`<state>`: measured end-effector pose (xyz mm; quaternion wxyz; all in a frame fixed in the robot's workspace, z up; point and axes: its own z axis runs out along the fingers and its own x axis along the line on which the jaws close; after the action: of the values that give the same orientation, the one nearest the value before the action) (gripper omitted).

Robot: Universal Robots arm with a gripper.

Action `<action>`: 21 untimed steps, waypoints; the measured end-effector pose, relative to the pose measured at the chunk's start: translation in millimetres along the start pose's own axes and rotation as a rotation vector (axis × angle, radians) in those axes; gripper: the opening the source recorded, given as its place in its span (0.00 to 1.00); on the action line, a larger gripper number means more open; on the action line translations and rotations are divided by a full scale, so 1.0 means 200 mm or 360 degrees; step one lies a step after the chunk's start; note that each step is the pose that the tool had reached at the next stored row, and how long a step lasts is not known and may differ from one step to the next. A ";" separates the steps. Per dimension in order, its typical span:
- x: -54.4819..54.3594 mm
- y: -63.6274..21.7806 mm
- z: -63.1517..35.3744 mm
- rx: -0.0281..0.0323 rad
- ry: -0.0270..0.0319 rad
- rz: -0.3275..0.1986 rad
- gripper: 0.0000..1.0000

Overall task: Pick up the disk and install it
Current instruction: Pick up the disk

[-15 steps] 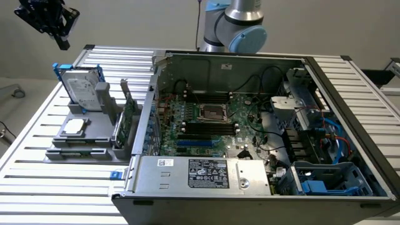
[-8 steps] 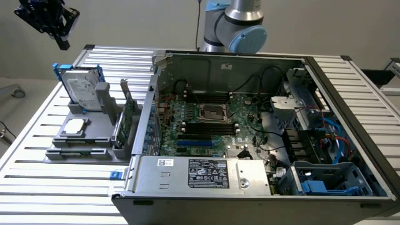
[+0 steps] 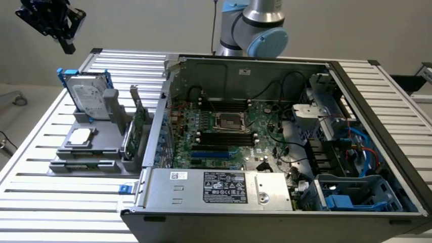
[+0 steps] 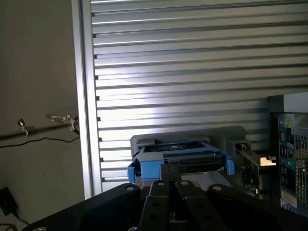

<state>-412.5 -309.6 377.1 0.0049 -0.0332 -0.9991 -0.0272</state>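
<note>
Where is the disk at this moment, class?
At the exterior view's left, the disk stands upright in the grey holder on the slatted table, beside the open computer case, with the gripper hanging above it.

Silver-grey arm (image 3: 260,15) with pale blue joint caps, black hand (image 3: 66,46), bolted black linkages

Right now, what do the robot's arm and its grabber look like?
The arm is a thick silver-grey metal tube with rounded joints, and one joint has a light blue plastic cap. The gripper is black. It is built from flat hinged bars dotted with small silvery bolts, and the bars narrow towards the tips.
</note>
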 end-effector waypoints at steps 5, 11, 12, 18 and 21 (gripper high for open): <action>0.01 -0.001 0.003 0.00059 0.00020 -0.0046 0.11; 0.01 -0.001 0.008 0.00132 0.00143 -0.0219 0.11; 0.01 -0.001 0.009 0.00139 0.00166 -0.0248 0.11; 0.01 -0.001 0.018 0.00168 0.00307 -0.0422 0.11; 0.01 -0.002 0.025 0.00178 0.00368 -0.0507 0.11</action>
<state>-414.6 -309.5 372.2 0.0122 0.1261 -0.9917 -0.0225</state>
